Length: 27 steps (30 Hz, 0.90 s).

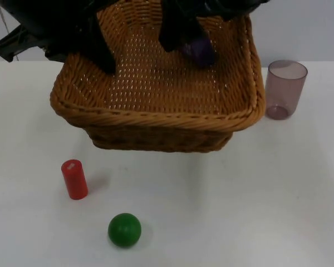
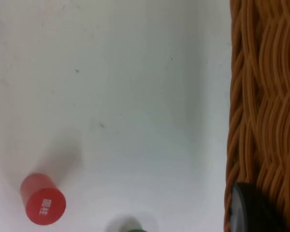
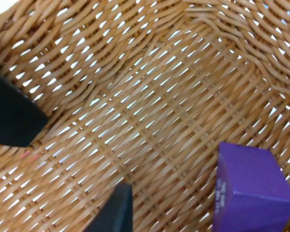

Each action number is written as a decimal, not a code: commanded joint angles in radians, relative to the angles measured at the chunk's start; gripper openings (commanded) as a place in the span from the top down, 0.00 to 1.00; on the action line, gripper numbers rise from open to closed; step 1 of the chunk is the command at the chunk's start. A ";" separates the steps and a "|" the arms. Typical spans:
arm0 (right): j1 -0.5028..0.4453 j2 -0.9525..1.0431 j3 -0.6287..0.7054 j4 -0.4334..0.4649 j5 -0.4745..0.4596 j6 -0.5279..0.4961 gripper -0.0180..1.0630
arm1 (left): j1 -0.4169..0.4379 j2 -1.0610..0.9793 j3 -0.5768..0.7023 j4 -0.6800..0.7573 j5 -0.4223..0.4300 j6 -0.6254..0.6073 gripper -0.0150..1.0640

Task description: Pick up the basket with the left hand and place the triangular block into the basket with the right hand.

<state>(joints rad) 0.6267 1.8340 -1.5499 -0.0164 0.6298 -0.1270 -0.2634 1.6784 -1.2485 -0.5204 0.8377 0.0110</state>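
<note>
Basket [image 1: 156, 105] first: it hangs off the table [image 1: 239, 211], and the left gripper [image 1: 100, 55] holds its rim at about ten o'clock, with one black fingertip [image 2: 253, 210] pressed on the weave, so those fingers are closed on the rim. Going right, the purple block [image 1: 199, 51] lies on the basket floor at about one o'clock, and the right gripper [image 1: 181, 36] hangs just over it. In the right wrist view its fingers [image 3: 12, 116] stand wide apart with nothing between them, and the block sits off to the side of them. So I think both jobs are done: the basket is up and the block is in it. All that looks left is for the right arm to pull out and for the left one to set the basket down and let go. Below the basket, at seven o'clock, stands a red cylinder [image 1: 74, 179], with a green ball [image 1: 124, 229] near it. Far right, at three o'clock, stands a pinkish cup [image 1: 285, 89]. The arms hide the back of the basket, and I cannot tell if the block is really a triangle.
</note>
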 commanded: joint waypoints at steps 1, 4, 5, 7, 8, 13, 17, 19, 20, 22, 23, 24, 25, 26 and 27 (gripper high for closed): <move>0.002 -0.028 -0.007 -0.004 -0.007 -0.004 0.02 | -0.005 -0.010 -0.002 -0.040 -0.011 0.000 0.99; 0.000 -0.064 -0.007 -0.004 -0.009 0.006 0.02 | -0.005 -0.010 -0.002 -0.044 -0.011 0.003 0.99; -0.005 -0.085 -0.007 -0.004 -0.009 0.011 0.02 | -0.005 -0.010 -0.002 -0.044 -0.011 0.003 0.99; -0.016 -0.137 -0.005 -0.011 -0.007 0.014 0.02 | -0.005 -0.010 -0.002 -0.044 -0.011 0.003 0.99; -0.016 -0.137 -0.005 -0.011 -0.007 0.014 0.02 | -0.005 -0.010 -0.002 -0.044 -0.011 0.003 0.99; -0.065 -0.282 -0.005 -0.016 -0.005 0.034 0.02 | -0.005 -0.010 -0.002 -0.044 -0.012 0.003 0.99; -0.138 -0.385 -0.005 -0.021 0.020 0.070 0.02 | -0.005 -0.010 -0.002 -0.044 -0.023 0.003 0.99; -0.205 -0.451 -0.005 -0.023 0.066 0.070 0.02 | -0.005 -0.010 -0.002 -0.044 -0.038 0.003 0.99; -0.252 -0.490 -0.005 -0.025 0.110 0.070 0.02 | -0.005 -0.010 -0.002 -0.049 -0.043 0.003 0.99; -0.286 -0.517 -0.005 -0.025 0.139 0.070 0.02 | -0.005 -0.004 -0.002 -0.058 -0.044 0.016 0.99; -0.318 -0.544 -0.005 -0.027 0.162 0.068 0.02 | -0.005 0.004 -0.002 -0.073 -0.044 0.040 0.99; -0.332 -0.556 -0.005 -0.027 0.174 0.066 0.02 | -0.005 0.008 -0.002 -0.082 -0.042 0.053 0.99; -0.365 -0.587 -0.005 -0.027 0.205 0.062 0.02 | -0.005 0.021 -0.002 -0.105 -0.040 0.074 0.99; -0.381 -0.608 -0.005 -0.037 0.221 0.062 0.02 | -0.005 0.041 -0.002 -0.140 -0.040 0.090 0.99; -0.381 -0.608 -0.005 -0.037 0.221 0.062 0.02 | -0.005 0.041 -0.002 -0.140 -0.040 0.090 0.99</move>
<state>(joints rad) 0.2633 1.2513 -1.5499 -0.0471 0.8230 -0.0596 -0.2634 1.7136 -1.2485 -0.5959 0.8149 0.0797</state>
